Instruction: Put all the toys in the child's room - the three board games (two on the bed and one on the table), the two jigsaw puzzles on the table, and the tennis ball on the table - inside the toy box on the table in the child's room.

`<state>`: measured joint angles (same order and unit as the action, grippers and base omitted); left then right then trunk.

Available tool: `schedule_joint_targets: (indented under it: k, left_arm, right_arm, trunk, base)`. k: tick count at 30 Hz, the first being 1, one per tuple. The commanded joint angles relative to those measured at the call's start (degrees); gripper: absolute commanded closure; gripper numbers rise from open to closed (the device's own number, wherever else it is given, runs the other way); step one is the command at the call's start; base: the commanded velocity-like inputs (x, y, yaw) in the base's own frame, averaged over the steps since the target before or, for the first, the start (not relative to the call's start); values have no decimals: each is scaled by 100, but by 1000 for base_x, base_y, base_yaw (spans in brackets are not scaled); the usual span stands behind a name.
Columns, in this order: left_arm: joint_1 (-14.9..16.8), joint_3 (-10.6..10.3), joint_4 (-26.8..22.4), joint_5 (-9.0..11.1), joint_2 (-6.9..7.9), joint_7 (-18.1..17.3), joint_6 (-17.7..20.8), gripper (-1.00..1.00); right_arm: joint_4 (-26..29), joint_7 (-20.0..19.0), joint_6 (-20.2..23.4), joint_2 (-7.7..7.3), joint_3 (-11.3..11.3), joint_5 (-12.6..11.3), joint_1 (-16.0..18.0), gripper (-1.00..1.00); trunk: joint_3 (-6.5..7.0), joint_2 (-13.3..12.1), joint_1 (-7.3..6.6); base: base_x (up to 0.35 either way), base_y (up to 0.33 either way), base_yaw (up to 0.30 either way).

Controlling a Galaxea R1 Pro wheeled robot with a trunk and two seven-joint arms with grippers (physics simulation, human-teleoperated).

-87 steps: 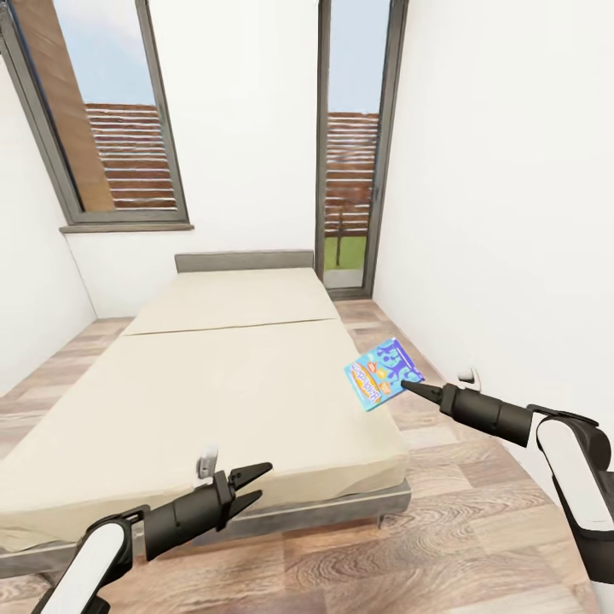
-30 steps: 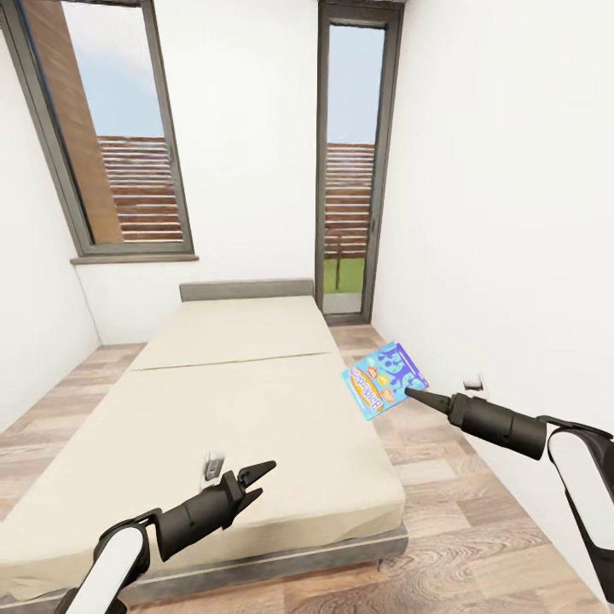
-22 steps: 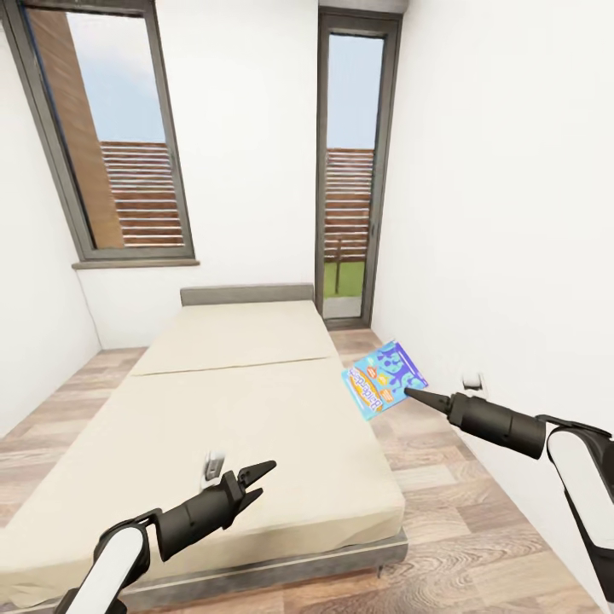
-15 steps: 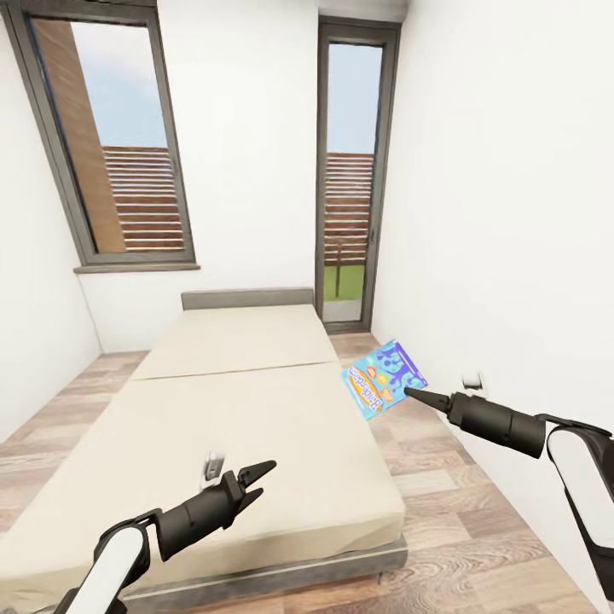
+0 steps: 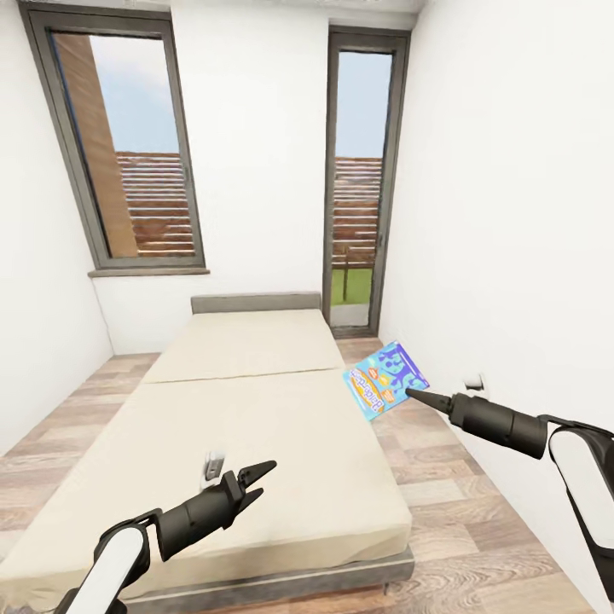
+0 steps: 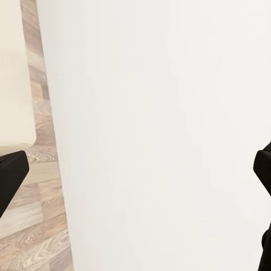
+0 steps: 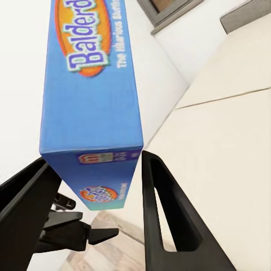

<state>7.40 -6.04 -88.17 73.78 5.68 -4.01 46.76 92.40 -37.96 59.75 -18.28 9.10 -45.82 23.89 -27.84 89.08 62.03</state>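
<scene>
Nearest us our left gripper (image 5: 256, 474) hangs low over the foot of the bed (image 5: 247, 409), arm stretched forward, fingers spread with nothing between them, and both arms sit just where they were earlier while the view has tipped up and pulled back, showing more window (image 5: 136, 153) and wall. Farther out, our right gripper (image 5: 415, 394) reaches forward-left, clamped on a corner of the blue board game (image 5: 385, 380). The box stands tilted beyond the fingertips beside the bed's right edge, long axis slanting up and right.
</scene>
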Motion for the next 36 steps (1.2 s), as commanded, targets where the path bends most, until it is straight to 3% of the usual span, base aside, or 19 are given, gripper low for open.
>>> schedule_joint_targets:
  k: [1, 36]
  left_arm:
    - [3, -3, 1, -27, 3, -30, 12, -100]
    - [-1, -3, -16, -30, 9, -37, 17, -100]
  right_arm:
    - [0, -39, 25, 0, 10, 30, 5, 100]
    - [2, -26, 25, -42, 0, 38, 41, 100]
  trunk:
    - [13, -38, -23]
    - [559, -1442, -792]
  base:
    - [0, 0, 131]
    - [0, 0, 230]
